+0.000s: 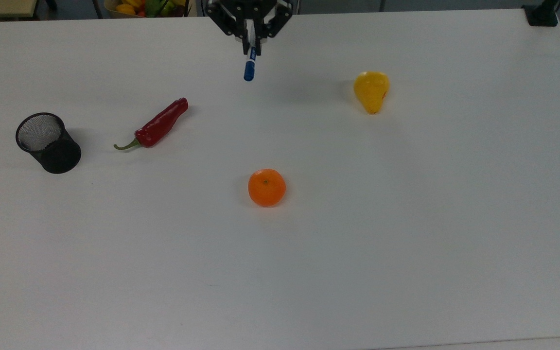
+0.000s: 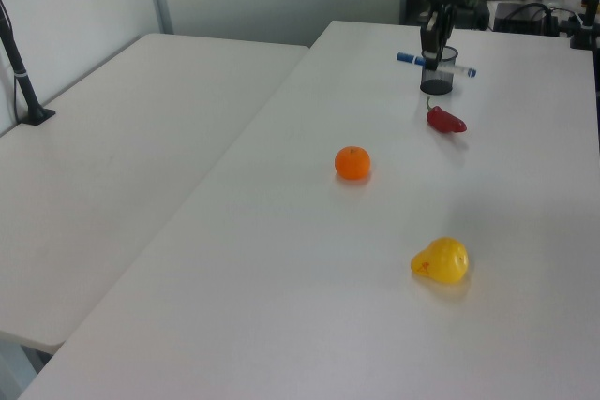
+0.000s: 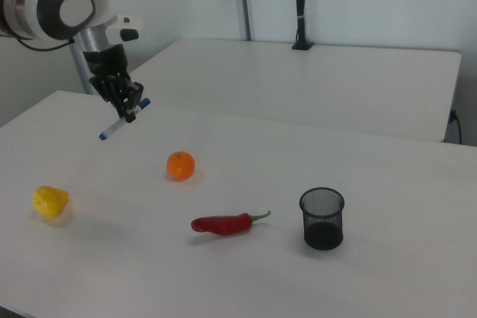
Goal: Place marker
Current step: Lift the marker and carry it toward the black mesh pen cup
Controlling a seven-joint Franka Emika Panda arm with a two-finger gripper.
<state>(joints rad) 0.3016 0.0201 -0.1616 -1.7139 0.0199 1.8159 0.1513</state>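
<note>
**Above the table, marker in mid-carry**

Across the top view from its left sat a mesh cup, pepper, orange and pear. Overhead, the gripper was clamped on the marker, held level. Judged: transport step; next, align over the cup, tip it upright, lower.

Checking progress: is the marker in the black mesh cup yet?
No, the gripper holds the marker in the air, far from the black mesh cup.

The desk looks smooth, matt white. A black wire-mesh cup stands near its left edge in the top view; the red pepper shines glossy.
</note>
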